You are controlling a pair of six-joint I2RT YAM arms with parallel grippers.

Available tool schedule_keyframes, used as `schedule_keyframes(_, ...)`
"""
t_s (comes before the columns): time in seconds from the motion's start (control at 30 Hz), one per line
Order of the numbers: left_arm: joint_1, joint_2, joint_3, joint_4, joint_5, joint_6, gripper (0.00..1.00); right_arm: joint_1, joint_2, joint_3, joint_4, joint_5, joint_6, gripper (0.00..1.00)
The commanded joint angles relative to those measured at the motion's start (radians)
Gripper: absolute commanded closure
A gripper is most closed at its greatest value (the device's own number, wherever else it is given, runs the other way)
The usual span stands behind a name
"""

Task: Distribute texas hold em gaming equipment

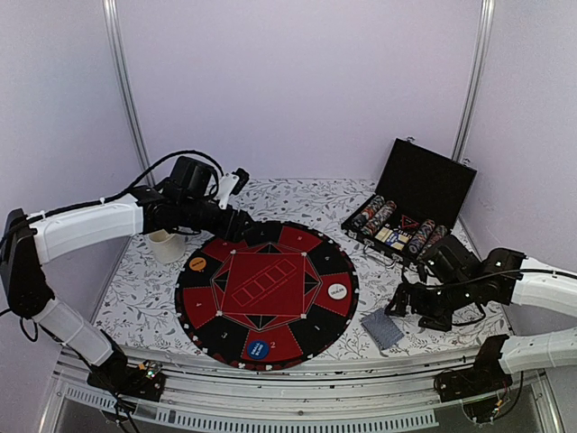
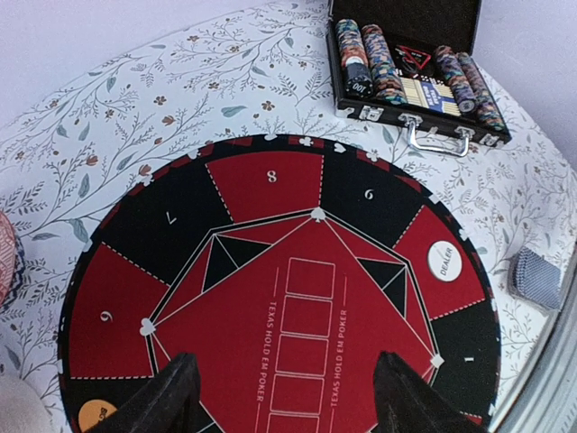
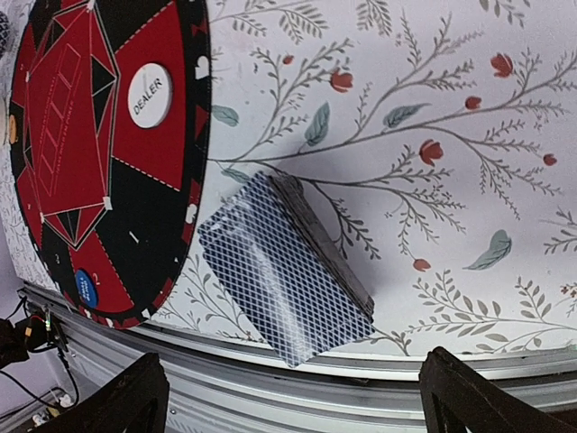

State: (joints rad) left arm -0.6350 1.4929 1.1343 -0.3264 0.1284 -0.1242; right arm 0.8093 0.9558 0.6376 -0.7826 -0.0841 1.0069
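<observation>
Hovering just above the deck of playing cards (image 3: pixel 284 266), the right end effector (image 3: pixel 302 397) is seen spread wide, nothing gripped. The deck is laid face down on the floral worktop (image 1: pixel 135 289), beside the round poker mat (image 1: pixel 266 289). The left end effector (image 2: pixel 288 383) is held open and empty over the mat, where white dealer disc (image 1: pixel 337 290), orange disc (image 1: pixel 197 264) and blue disc (image 1: pixel 259 350) are placed; striped poker chips (image 1: pixel 374 215) are kept in the open case (image 1: pixel 424 176).
</observation>
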Motion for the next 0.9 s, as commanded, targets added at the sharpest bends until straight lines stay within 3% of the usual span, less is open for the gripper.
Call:
schedule_keyframes(0.0, -0.013, 0.013, 0.010, 0.019, 0.023, 0.008, 0.32, -0.038, 0.036, 0.103, -0.040, 0.057, -0.137, 0.01)
schedule_keyframes(0.27, -0.012, -0.008, 0.032, -0.035, 0.038, 0.046, 0.31, -0.275, 0.149, 0.331, -0.007, 0.013, -0.479, 0.01)
schedule_keyframes(0.43, -0.011, -0.011, 0.051, -0.081, 0.020, 0.078, 0.30, -0.434, 0.361, 0.538, 0.084, -0.065, -0.819, 0.00)
schedule_keyframes(0.63, -0.006, -0.024, 0.058, -0.131, -0.005, 0.093, 0.29, -0.462, 0.755, 0.844, 0.040, -0.064, -1.142, 0.13)
schedule_keyframes(0.87, 0.019, -0.023, 0.064, -0.152, -0.015, 0.136, 0.26, -0.460, 1.080, 1.146, -0.018, -0.024, -1.315, 0.18)
